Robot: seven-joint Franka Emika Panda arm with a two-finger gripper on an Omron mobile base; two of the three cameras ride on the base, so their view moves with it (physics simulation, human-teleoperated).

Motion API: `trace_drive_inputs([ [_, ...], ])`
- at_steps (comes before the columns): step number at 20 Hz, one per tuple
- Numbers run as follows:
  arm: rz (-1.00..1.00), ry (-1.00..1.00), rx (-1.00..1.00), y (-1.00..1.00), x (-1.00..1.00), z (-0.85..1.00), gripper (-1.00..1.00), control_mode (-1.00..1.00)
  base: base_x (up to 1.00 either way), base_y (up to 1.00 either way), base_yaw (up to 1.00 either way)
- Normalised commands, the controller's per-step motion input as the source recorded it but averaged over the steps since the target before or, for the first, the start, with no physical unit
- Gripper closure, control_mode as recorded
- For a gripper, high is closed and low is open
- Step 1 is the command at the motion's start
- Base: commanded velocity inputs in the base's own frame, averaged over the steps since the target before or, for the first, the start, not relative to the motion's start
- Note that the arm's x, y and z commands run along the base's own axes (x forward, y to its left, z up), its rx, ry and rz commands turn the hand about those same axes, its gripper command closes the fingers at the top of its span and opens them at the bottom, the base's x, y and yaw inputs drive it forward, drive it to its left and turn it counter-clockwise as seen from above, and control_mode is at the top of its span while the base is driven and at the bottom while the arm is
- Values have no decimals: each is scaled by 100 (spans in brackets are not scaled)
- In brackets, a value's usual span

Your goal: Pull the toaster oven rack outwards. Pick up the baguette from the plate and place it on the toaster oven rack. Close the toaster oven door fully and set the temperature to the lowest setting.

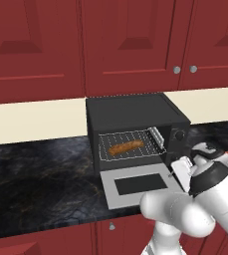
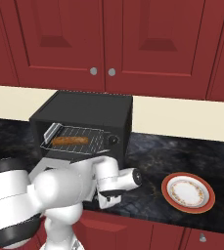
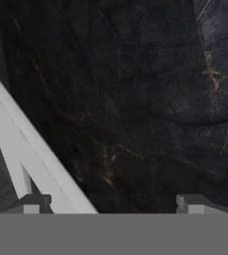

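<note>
We see the baguette (image 1: 126, 147) lying on the toaster oven rack (image 1: 130, 144), its long axis running across the cavity of the toaster oven (image 1: 135, 117). The plate (image 2: 188, 192) sits on the dark worktop (image 2: 182, 151), well apart to the oven's right. The toaster oven door (image 1: 135, 185) lies folded down flat, its long edge parallel to the oven front. The gripper (image 3: 110, 204) hangs low at the door's right-hand corner. In the hand view the fingers (image 3: 33, 205) stand wide apart with nothing between them, and the door's pale edge (image 3: 36, 159) runs diagonally just inside one tip, marble worktop beyond. We judge that closing the door is the step in hand. The door's free edge lies just beside the fingers, toward the oven's left, so they would need to get under it and lift it toward the cavity.
</note>
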Motion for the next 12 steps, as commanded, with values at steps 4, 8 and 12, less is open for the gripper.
trace_drive_inputs([
  [4, 0, 0, 5, 30, 11, -4, -100, -100, 0, 0, 0],
  [8, 1, 0, 14, 31, 15, 0, -100, -100, 0, 0, 0],
  [12, 1, 0, 23, 11, 21, 14, -100, -100, 0, 0, 0],
])
